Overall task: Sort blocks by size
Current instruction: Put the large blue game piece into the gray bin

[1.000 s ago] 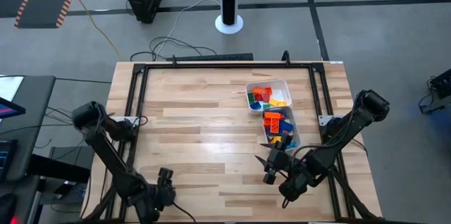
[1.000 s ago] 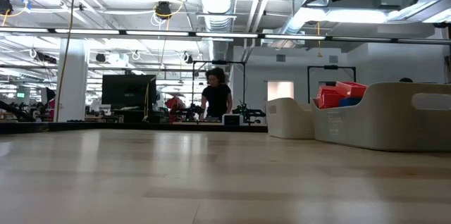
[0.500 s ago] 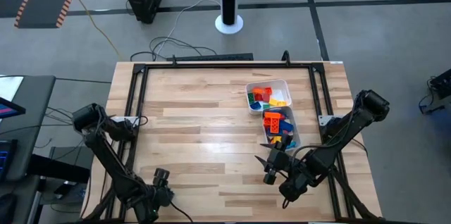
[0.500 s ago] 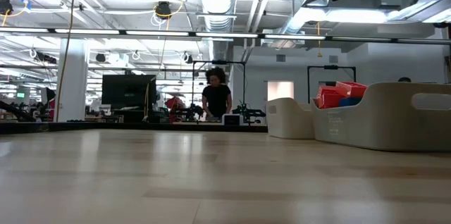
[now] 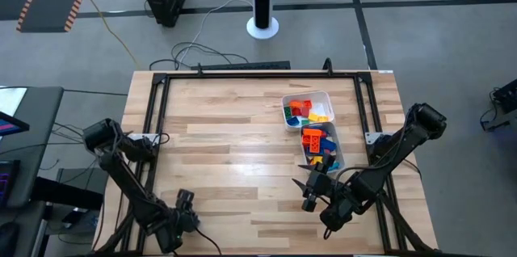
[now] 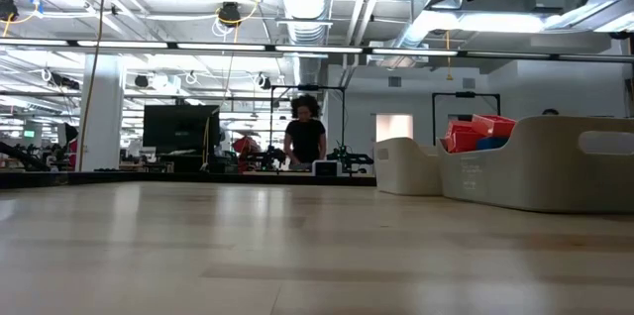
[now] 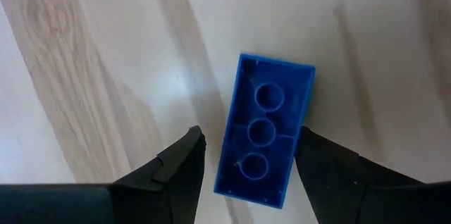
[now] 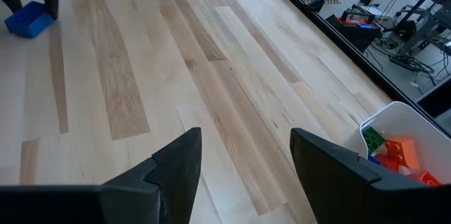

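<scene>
Landmark: the white tub (image 5: 307,109) sits on the far right part of the wooden counter (image 5: 226,136), with a second white tub (image 5: 323,149) touching its near side.
Blocks already sorted: red, orange, yellow, green and blue blocks (image 5: 304,110) fill both tubs; their tops show above the tub walls in the low view.
Remaining block: one blue block (image 7: 264,139), long and bar-shaped, lies upside down on the counter with its hollow underside and three round tubes facing up. It is well apart from the white tub, at the near left corner of the counter.
Left claw: the left claw (image 5: 182,207) hangs right over the blue block, its fingers (image 7: 176,175) spread to either side of the block's long faces, touching nothing that can be seen.
Right claw: the right claw (image 5: 308,195) waits near the counter's front edge, on the near side of the second tub, fingers apart and empty.
Step in hand: likely picking up the blue block to carry it to a tub.
Doing it well: the block lies slightly skewed between the fingers, so turning the wrist to square with its long sides before lowering should help. Closing across the narrow width, low on the walls, would likely give the firmest hold.
Risk: a skewed squeeze could spin the block or push it away.
</scene>
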Available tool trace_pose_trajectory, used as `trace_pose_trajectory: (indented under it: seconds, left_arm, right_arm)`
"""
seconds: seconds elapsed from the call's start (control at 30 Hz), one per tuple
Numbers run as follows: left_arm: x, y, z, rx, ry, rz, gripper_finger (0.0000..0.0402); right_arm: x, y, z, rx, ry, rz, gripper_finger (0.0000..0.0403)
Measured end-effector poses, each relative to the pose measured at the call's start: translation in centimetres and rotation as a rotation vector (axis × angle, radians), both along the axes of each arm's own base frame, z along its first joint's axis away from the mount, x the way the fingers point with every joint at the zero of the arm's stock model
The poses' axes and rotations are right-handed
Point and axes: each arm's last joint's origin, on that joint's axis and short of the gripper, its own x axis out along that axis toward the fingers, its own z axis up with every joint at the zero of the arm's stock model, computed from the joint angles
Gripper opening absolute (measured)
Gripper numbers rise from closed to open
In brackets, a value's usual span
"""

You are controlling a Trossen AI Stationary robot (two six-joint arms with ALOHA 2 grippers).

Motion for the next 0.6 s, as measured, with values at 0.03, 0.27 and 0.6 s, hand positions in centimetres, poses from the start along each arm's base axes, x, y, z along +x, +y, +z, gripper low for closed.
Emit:
trace_pose_trajectory:
  seconds: [0.03, 0.27, 0.6]
  left_arm:
    - [-0.1, 0.2, -0.3, 0.004, 0.003, 0.001, 0.0206]
    - [0.6, 1.0, -0.8, 0.023, -0.001, 0.004, 0.0192]
    - [3.9, 3.3, -0.6, 0.076, -0.088, 0.079, 0.0122]
  right_arm:
    - [0.0, 0.0, 0.0, 0.0, 0.0, 0.0, 0.0255]
    - [0.0, 0.0, 0.0, -0.003, 0.001, 0.001, 0.0255]
    - [-0.1, 0.1, 0.0, -0.019, 0.011, 0.015, 0.0255]
